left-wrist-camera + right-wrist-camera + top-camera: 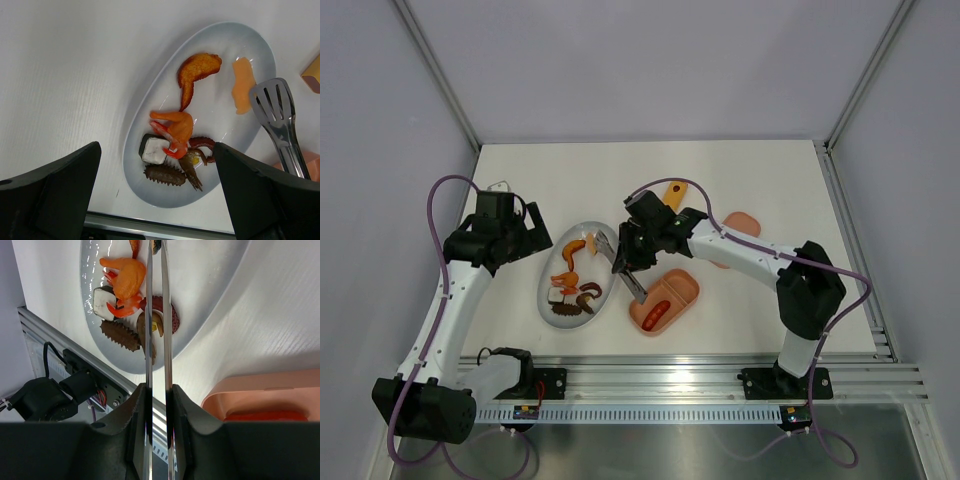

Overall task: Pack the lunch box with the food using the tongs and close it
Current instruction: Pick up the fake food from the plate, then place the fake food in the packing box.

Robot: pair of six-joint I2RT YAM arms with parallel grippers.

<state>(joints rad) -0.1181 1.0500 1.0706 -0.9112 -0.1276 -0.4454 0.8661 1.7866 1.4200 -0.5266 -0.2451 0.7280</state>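
My right gripper (626, 262) (159, 400) is shut on the silvery tongs (620, 265) (149, 315), squeezing their two arms nearly parallel. The slotted tongs head (272, 100) hangs over the right edge of the white oval plate (548, 262) (135, 130), beside a pale orange piece (242, 85). The food on the plate includes an orange shrimp (172, 125), a brown wing (196, 71), a dark-and-white cube (154, 149) and a spiky brown piece (165, 175). The pink lunch box (678, 285) (260, 392) lies right of the plate with a red sausage (657, 314) (265, 416) inside. My left gripper (525, 240) (156, 165) hovers open to the left of the plate's far end.
The pink lid (742, 228) lies behind my right arm, partly hidden by it. A yellow-orange flat bar (672, 192) (312, 75) rests on the table beyond the right gripper. The metal rail (700, 380) runs along the table's near edge.
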